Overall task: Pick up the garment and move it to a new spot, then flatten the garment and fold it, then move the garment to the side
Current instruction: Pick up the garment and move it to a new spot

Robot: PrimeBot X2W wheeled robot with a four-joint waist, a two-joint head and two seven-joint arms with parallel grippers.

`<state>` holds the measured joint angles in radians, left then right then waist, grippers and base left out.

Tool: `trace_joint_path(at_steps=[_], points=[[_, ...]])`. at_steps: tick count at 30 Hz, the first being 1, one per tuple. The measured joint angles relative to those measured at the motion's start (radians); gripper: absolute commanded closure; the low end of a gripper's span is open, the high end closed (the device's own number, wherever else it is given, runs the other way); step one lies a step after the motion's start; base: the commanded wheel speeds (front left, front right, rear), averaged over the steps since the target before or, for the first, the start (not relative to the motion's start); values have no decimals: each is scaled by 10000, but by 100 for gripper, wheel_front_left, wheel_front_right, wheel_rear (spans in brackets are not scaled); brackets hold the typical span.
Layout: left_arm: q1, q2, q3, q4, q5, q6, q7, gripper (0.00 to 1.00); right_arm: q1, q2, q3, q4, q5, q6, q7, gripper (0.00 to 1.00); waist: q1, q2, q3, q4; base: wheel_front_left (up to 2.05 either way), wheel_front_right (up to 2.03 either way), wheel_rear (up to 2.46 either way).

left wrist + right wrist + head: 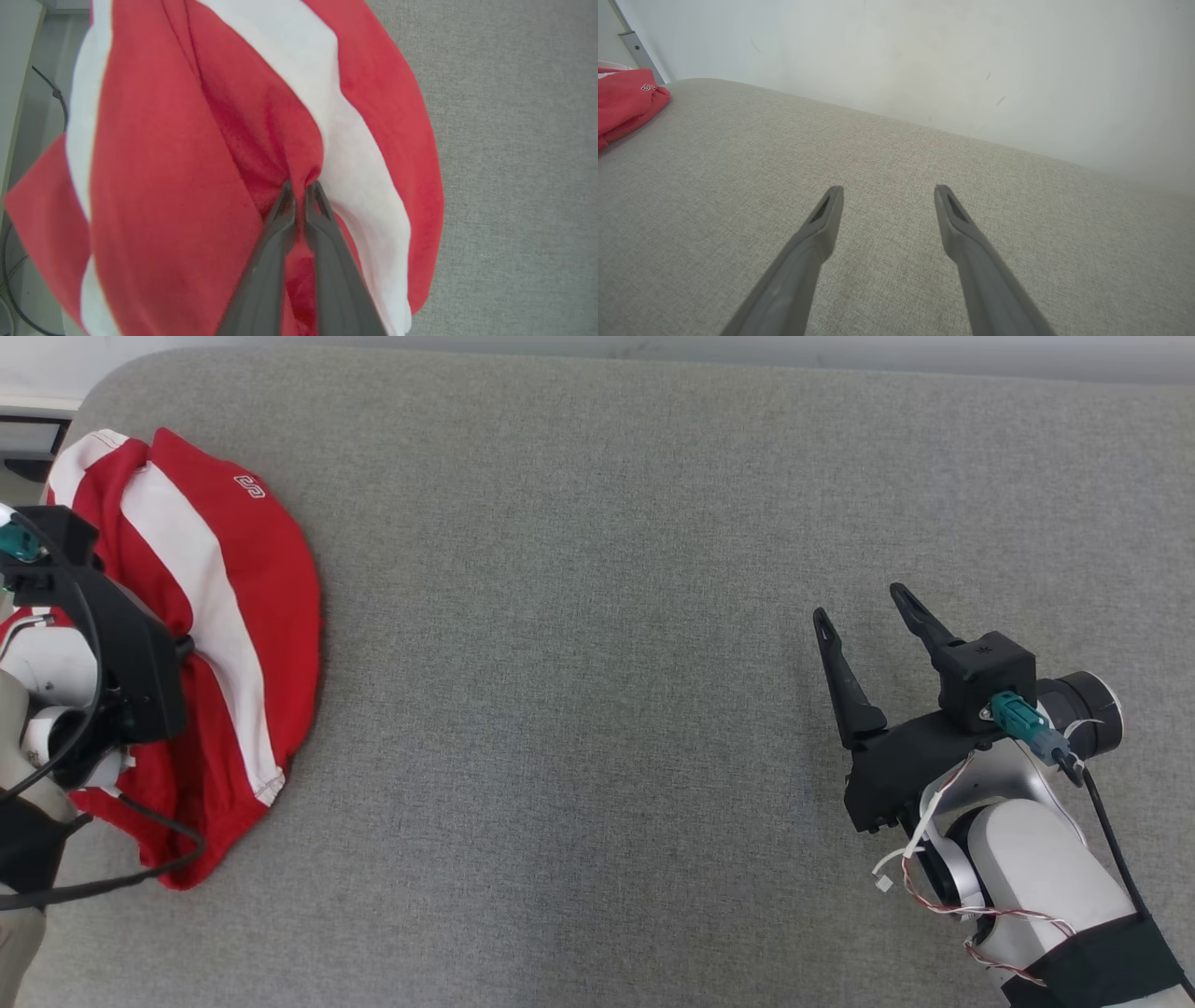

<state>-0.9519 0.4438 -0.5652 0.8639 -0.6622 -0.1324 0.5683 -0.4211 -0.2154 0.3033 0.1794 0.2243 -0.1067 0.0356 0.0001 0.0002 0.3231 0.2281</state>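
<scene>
Over at the far left edge of the grey surface (pixel 597 709), the garment (pixel 233 616) sits in a rumpled heap: red cloth with broad white stripes and a small white logo (pixel 249 485) near its far end. From the left wrist view, part of it spills past the edge, a red corner showing over the paler floor (pixel 18 93) beside.

And the left gripper (pixel 301 186) is right on it! Its jaws are pressed nearly together, pinching a fold of red cloth just beside a white stripe, and the fabric puckers into creases that run toward that pinch. Whether the heap is off the surface at all, I cannot tell from where I stand. A black cable (pixel 140 873) loops from that arm across the near end of the garment.

Across on the right side, well apart from the garment, the right gripper (pixel 861 603) hangs over bare grey fabric. Its jaws are spread wide with nothing between them, fingers angled up and away toward the back of the surface. Its wrist view looks low along the surface to a pale wall (pixel 924 56), with a bit of the red garment at the far left.
</scene>
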Motion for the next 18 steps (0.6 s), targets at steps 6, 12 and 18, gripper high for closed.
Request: trace_joint_path(at_steps=[6, 12, 18], points=[[-249, 17, -382, -12, -385, 0, -255, 100, 4, -6, -33, 73, -21, -2, 12, 0, -1, 0, -13, 10, 0, 0, 0], [-1207, 10, -713, -600, -673, 0, -940, 100, 8, 29, -140, 276, 17, -4, -73, 0, -2, -1, -289, 26, 0, 0, 0], [-1458, -378, -1498, -1931, -1331, 0, -1593, 100, 35, 171, -357, 686, 238, -4, -366, 0, -2, -1, -760, -18, 0, 0, 0]])
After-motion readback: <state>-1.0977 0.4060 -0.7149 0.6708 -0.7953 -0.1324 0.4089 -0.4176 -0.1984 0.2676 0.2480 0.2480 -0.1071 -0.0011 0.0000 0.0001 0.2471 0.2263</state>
